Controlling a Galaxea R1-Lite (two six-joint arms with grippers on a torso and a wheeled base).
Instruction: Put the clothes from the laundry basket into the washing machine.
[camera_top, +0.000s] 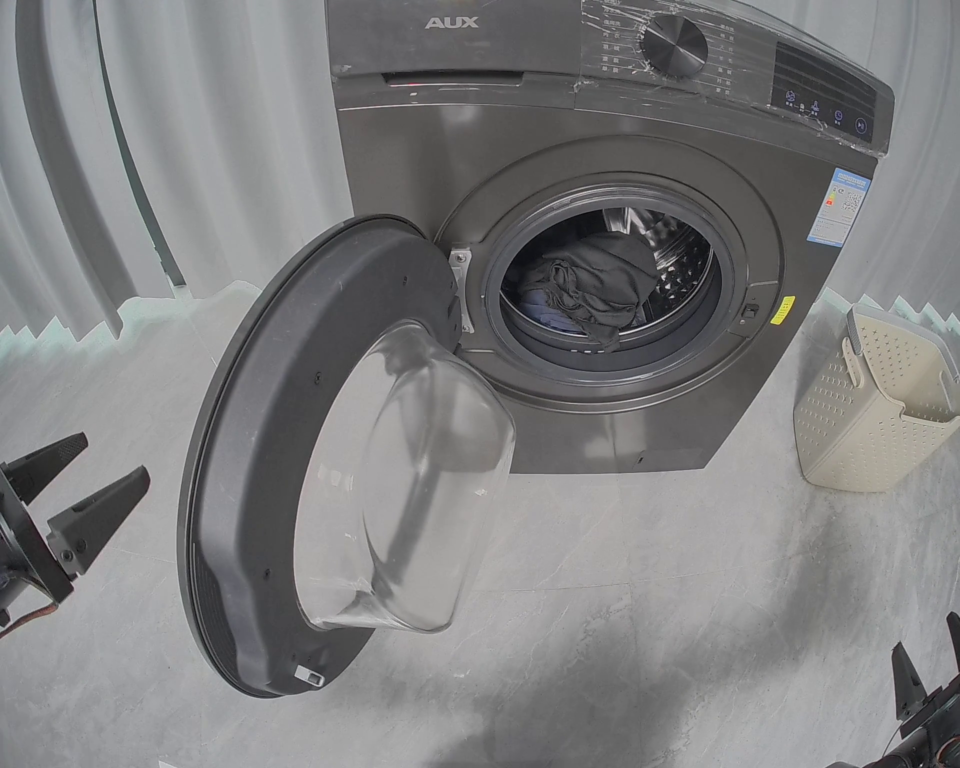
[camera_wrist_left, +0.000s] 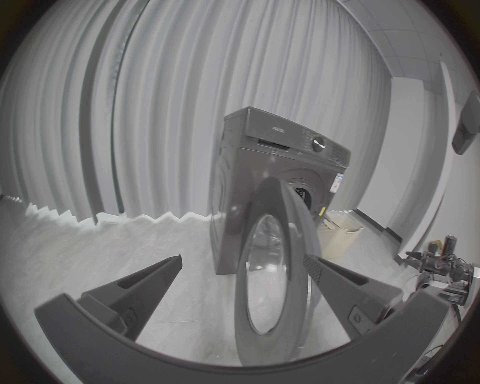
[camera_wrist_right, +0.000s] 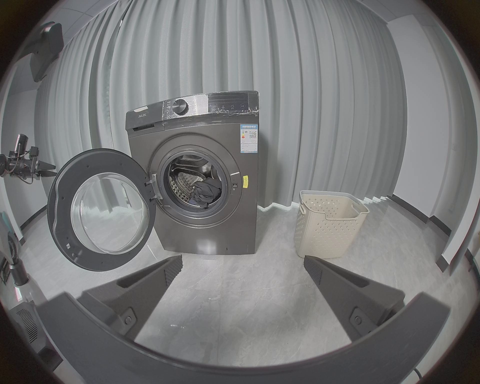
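Note:
The grey washing machine (camera_top: 600, 130) stands ahead with its round door (camera_top: 320, 460) swung wide to the left. Dark clothes (camera_top: 590, 285) lie heaped inside the drum, also visible as clothes (camera_wrist_right: 205, 191) from the right wrist. A cream laundry basket (camera_top: 880, 410) sits on the floor right of the machine; the basket (camera_wrist_right: 327, 222) looks empty inside. My left gripper (camera_top: 85, 490) is open at the left edge, left of the door and apart from it. My right gripper (camera_wrist_right: 240, 285) is open and holds nothing, low at the right, well back from the basket.
The open door (camera_wrist_left: 272, 270) juts out over the floor close in front of my left gripper (camera_wrist_left: 242, 287). Grey curtains (camera_top: 200, 140) hang behind the machine. Bare tiled floor (camera_top: 640, 620) spreads between me and the machine.

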